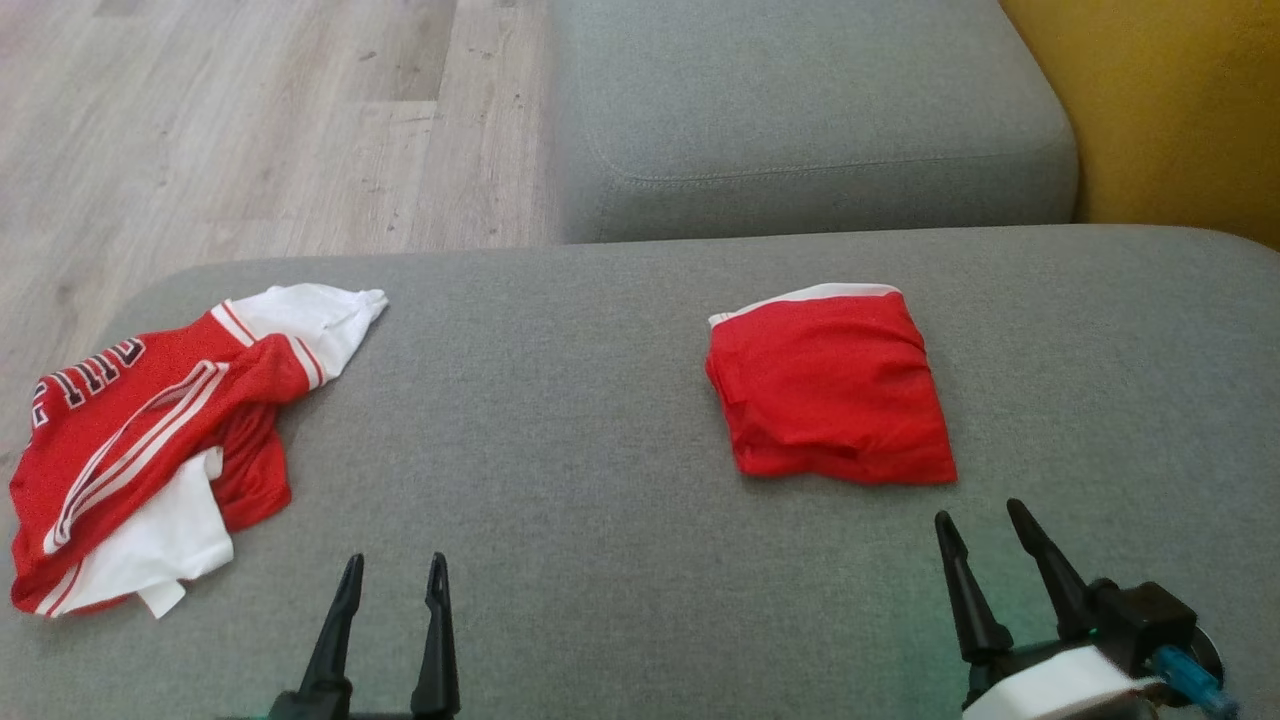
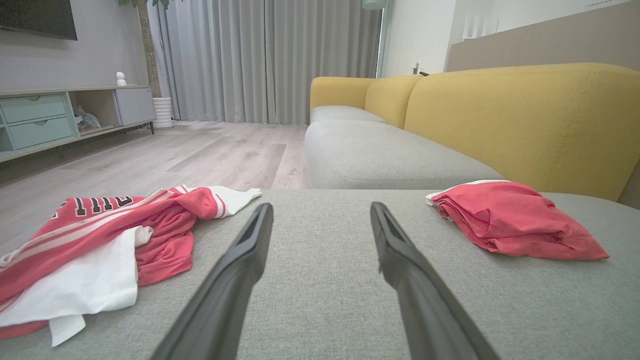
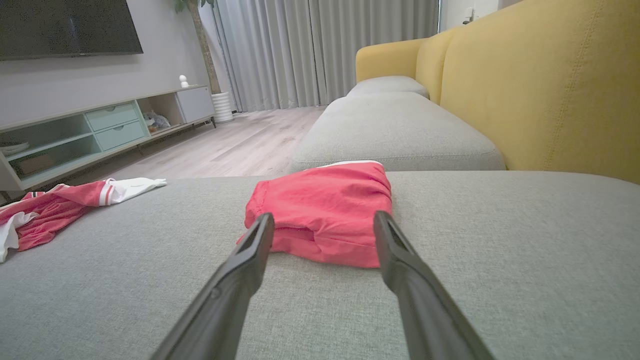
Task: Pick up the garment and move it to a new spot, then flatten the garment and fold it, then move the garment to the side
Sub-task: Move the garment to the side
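**Two pieces of red cloth on a grey sofa seat, both pairs of fingers spread wide**

Two pieces of cloth are seen on the near grey seat cushion [image 1: 560,420]. The garment [image 1: 150,440], a red jersey with dark white-edged lettering, striped trim and white sleeve parts, is found crumpled at the cushion's left end, close to its edge. One white sleeve is turned toward the far side, and another white part shows from under the red at the near side. The second piece, a smaller plain red cloth [image 1: 830,390] with a white band along its far edge, is laid folded to the right of the middle, well apart from the garment.

Two grippers are counted, each with two dark fingers. The left gripper [image 1: 395,560] is held over bare cushion between the two pieces, its fingers spread wide with nothing between them. The right gripper [image 1: 978,512] is placed near the closest edge of the red cloth, its fingers likewise wide and empty.

A second cushion [image 1: 800,110] is set beyond the first, beside a yellow backrest [image 1: 1180,110]. Across the wooden floor [image 1: 250,130] a low cabinet [image 2: 132,105] with two pale green drawers [image 2: 35,131] is seen. What is kept in its open compartment is too small to tell. One white ribbed pot [image 2: 162,112] is stood beside it, with a plant stem rising from it.
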You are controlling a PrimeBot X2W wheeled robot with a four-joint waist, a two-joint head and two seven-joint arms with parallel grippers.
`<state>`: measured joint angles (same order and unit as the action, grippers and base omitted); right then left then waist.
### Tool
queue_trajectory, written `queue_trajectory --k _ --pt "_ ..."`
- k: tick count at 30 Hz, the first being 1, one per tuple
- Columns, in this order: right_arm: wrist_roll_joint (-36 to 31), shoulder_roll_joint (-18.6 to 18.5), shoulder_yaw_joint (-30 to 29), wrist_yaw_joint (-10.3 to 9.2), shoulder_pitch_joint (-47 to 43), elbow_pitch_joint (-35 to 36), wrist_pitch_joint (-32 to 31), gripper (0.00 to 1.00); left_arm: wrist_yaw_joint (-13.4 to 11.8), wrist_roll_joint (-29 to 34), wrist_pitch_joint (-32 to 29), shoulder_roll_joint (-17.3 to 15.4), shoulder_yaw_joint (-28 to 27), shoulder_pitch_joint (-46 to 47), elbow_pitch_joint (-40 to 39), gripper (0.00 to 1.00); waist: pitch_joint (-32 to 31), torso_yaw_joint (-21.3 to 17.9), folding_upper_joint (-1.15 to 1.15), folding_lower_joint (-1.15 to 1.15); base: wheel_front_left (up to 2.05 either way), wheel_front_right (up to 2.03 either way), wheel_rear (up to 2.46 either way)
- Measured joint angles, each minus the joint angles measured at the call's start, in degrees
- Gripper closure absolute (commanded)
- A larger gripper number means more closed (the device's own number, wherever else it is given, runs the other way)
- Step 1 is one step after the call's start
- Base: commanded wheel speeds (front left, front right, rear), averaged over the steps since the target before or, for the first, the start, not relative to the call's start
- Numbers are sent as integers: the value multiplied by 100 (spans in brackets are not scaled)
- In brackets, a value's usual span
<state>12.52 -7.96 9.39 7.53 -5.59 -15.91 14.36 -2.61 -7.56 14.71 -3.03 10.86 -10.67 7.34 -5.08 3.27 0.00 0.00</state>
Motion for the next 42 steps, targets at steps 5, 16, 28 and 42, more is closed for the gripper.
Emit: queue_trajectory --k 5,16,28,42 --pt "0 11 -31 0 1 -32 1 0 -41 -1 0 0 -18 1 21 0 29 -39 0 0 0 0 0" --pt "-200 103 -285 0 77 -315 0 0 -52 -253 0 -1 -22 35 -21 0 283 -67 0 0 0 0 0" --pt "-211 169 -816 0 2143 -1720 -182 0 -83 -248 0 3 281 755 -321 0 1116 18 0 2 0 0 0" --pt "-197 -36 -980 0 3455 -3343 -1181 100 -93 -252 0 8 554 1207 -325 0 1829 399 0 0 0 0 0"
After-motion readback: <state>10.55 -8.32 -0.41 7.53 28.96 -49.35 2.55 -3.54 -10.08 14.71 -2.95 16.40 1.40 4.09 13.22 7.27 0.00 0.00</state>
